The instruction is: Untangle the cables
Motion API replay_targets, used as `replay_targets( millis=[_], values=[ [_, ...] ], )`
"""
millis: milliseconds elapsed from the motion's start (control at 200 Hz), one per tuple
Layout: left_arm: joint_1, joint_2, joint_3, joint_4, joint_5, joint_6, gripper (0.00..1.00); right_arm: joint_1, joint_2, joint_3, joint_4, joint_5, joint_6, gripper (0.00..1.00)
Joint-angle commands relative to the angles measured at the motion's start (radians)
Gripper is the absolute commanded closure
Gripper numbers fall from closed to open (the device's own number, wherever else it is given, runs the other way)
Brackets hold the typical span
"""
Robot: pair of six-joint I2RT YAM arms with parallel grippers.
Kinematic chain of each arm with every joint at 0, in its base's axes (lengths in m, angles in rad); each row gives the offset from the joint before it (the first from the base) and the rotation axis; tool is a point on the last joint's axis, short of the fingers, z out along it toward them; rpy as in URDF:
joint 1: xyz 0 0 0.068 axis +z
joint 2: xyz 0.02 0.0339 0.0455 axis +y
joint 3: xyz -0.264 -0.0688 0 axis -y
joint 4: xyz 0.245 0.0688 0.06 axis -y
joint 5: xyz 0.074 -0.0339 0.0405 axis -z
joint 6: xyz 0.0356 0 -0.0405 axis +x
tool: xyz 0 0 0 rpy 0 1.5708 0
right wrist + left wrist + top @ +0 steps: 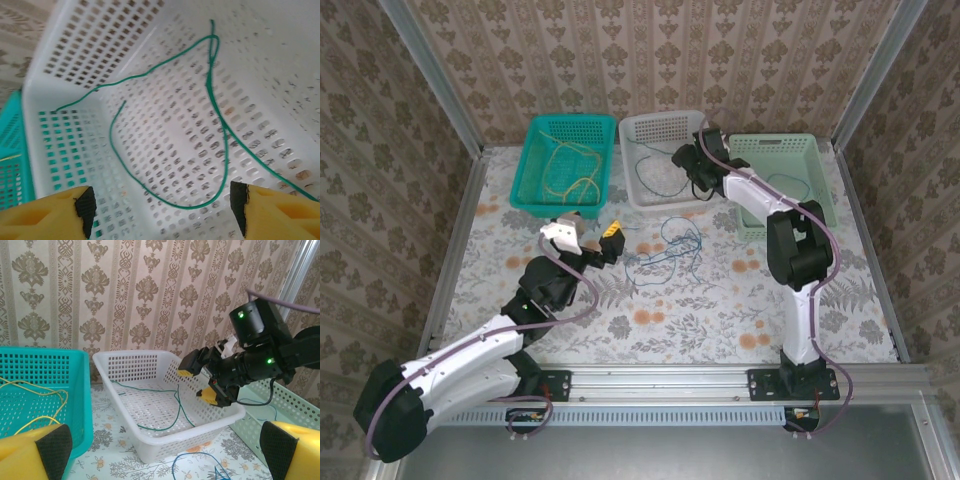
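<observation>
Top external: blue cable (pixel 672 246) on floral tabletop (pixel 720 320), damask-papered walls (pixel 670 60) around.

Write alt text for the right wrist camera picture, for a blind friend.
A thin green cable lies in loose loops inside a white slotted basket. The open right gripper hangs over it, yellow fingertips at the bottom corners; a teal basket edges in at left.

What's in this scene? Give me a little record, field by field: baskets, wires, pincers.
teal basket: holds yellow cable
white basket: holds green cable
table: blue cable lying loose in front of white basket
left pincer: open, over table near teal basket
right pincer: open, above white basket
</observation>
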Motion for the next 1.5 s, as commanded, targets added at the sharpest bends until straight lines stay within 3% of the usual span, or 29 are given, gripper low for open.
replay_targets(
  millis=[0,145,260,355,515,640,735,865,1165,1495],
  values=[
    [0.005,-0.007,-0.014,0.007,-0.009,-0.025,0.00,0.023,-0.128,-0.013,-0.004,-0.026,-0.076,0.24],
    [0.021,0.005,0.013,-0.101,-0.045,-0.070,0.00,0.042,-0.247,-0.123,0.002,-0.037,-0.233,0.25],
    [0.068,0.052,0.090,-0.344,-0.095,-0.180,0.00,0.057,-0.357,-0.278,0.073,-0.145,-0.394,0.29],
    [0.124,0.094,0.110,-0.415,-0.011,-0.248,0.00,0.059,-0.425,-0.378,0.031,-0.253,-0.490,0.31],
    [0.180,0.150,0.102,-0.398,0.084,-0.330,0.00,0.076,-0.525,-0.524,-0.084,-0.234,-0.572,0.35],
    [0.199,0.204,0.146,-0.444,0.138,-0.344,0.00,0.134,-0.579,-0.618,-0.110,-0.176,-0.777,0.35],
    [0.202,0.240,0.175,-0.473,0.167,-0.350,0.00,0.189,-0.571,-0.635,-0.187,-0.103,-0.949,0.34],
    [0.204,0.270,0.190,-0.479,0.190,-0.362,0.00,0.232,-0.546,-0.650,-0.240,0.040,-1.056,0.34],
    [0.207,0.279,0.198,-0.479,0.202,-0.371,0.00,0.247,-0.432,-0.608,-0.228,0.115,-1.162,0.43],
    [0.211,0.266,0.194,-0.485,0.198,-0.367,0.00,0.275,-0.305,-0.550,-0.207,0.217,-1.180,0.53]
  ],
)
